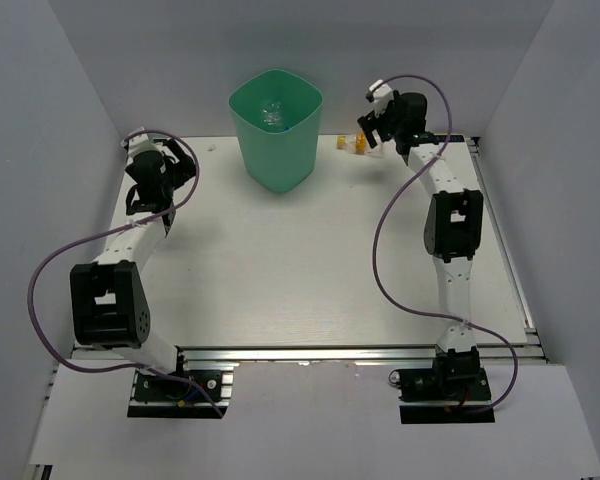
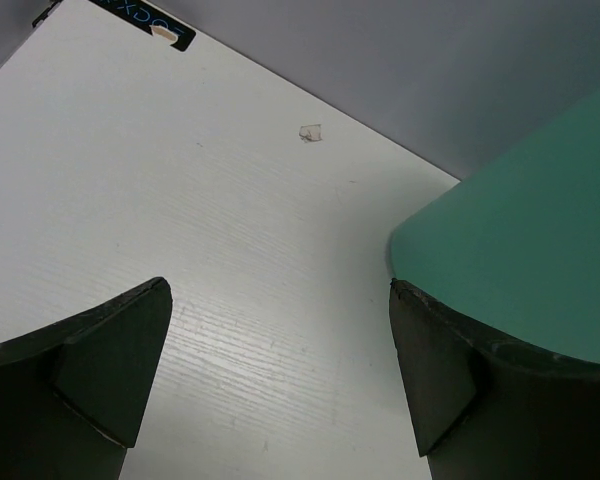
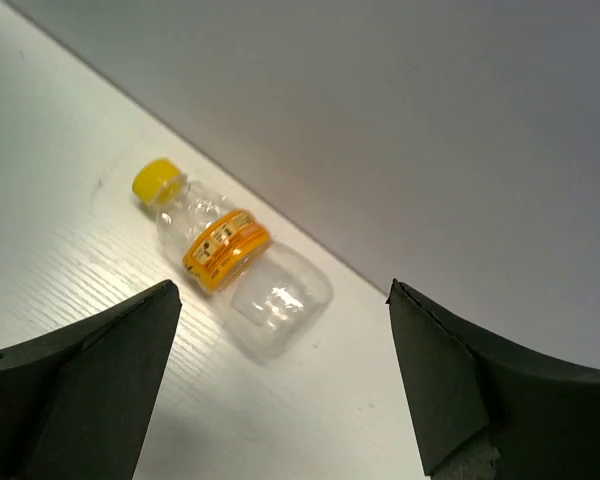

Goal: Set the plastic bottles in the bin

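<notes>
The mint-green bin (image 1: 276, 128) stands at the back middle of the table; clear bottles (image 1: 272, 114) lie inside it. A small clear bottle with a yellow cap and orange label (image 1: 352, 145) lies on its side by the back wall, right of the bin. In the right wrist view this bottle (image 3: 230, 265) lies ahead and left of my open, empty right gripper (image 3: 280, 340), which hovers just right of it in the top view (image 1: 372, 125). My left gripper (image 1: 185, 162) is open and empty, left of the bin; the bin's wall (image 2: 530, 260) shows beside its right finger.
White walls close in the back and both sides. A small white scrap (image 2: 310, 132) lies on the table near the back wall, left of the bin. A metal rail (image 1: 500, 240) runs along the table's right edge.
</notes>
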`<state>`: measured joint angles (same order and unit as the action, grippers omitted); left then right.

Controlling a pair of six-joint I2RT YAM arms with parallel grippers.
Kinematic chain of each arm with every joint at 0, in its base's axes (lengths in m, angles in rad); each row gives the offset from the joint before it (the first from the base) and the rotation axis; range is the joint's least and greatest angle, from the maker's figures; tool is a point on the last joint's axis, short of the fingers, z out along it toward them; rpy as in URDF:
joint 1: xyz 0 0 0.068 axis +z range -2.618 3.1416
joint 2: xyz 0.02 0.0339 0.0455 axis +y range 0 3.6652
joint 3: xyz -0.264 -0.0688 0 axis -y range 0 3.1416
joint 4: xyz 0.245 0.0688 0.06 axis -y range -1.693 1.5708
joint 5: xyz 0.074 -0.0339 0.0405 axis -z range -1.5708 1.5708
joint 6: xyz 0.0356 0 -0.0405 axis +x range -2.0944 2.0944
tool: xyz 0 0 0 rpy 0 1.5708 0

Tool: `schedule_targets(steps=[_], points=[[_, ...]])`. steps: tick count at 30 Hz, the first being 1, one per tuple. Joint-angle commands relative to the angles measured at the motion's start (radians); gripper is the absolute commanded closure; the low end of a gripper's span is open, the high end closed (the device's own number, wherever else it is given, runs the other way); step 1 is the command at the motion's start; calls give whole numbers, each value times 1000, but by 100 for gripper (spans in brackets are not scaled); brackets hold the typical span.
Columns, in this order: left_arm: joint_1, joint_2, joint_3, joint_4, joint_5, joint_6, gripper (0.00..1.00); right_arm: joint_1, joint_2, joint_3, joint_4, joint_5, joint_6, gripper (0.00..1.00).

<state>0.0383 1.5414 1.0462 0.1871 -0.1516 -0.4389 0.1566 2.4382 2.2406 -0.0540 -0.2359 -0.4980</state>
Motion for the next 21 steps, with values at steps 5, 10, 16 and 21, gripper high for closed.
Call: schedule_targets(steps=[5,10,16,21], points=[[11,71,81,2,-19,20,2,15,103,105,103,20,-108,11],[14,141,169,-57,-11,43,2,20,174,96,177,46,-134,11],[12,174,206,-72,-29,63,2,20,240,105,246,50,-143,11],[14,213,238,-86,-26,71,2,18,265,93,255,36,-163,13]])
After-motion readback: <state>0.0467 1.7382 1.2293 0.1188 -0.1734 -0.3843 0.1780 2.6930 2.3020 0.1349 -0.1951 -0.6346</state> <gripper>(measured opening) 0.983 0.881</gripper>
